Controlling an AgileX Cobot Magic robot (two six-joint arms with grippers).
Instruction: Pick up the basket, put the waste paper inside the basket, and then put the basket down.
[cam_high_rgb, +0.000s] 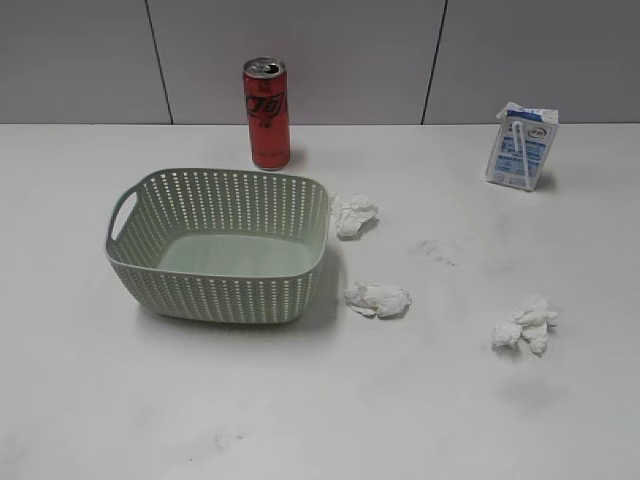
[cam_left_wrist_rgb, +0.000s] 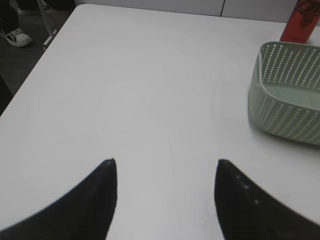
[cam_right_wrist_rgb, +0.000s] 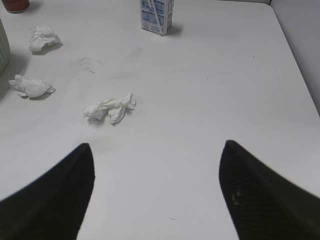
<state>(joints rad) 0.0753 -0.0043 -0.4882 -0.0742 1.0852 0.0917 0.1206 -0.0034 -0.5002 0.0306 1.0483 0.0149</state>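
Observation:
The pale green basket (cam_high_rgb: 220, 245) stands empty on the white table, left of centre; it also shows at the right edge of the left wrist view (cam_left_wrist_rgb: 287, 95). Three white paper wads lie to its right: one by its far corner (cam_high_rgb: 352, 214), one by its near corner (cam_high_rgb: 378, 299), one further right (cam_high_rgb: 525, 326). The right wrist view shows the same wads, the far one (cam_right_wrist_rgb: 43, 38), the near one (cam_right_wrist_rgb: 31, 86) and the rightmost one (cam_right_wrist_rgb: 110, 108). My left gripper (cam_left_wrist_rgb: 165, 161) is open and empty over bare table, left of the basket. My right gripper (cam_right_wrist_rgb: 157, 145) is open and empty, short of the wads. Neither gripper shows in the exterior view.
A red drink can (cam_high_rgb: 266, 113) stands behind the basket. A blue-and-white drink carton (cam_high_rgb: 523, 146) stands at the back right. The table's left edge (cam_left_wrist_rgb: 37, 57) and right edge (cam_right_wrist_rgb: 295, 55) are in view, with floor beyond the left one and a grey panel beyond the right.

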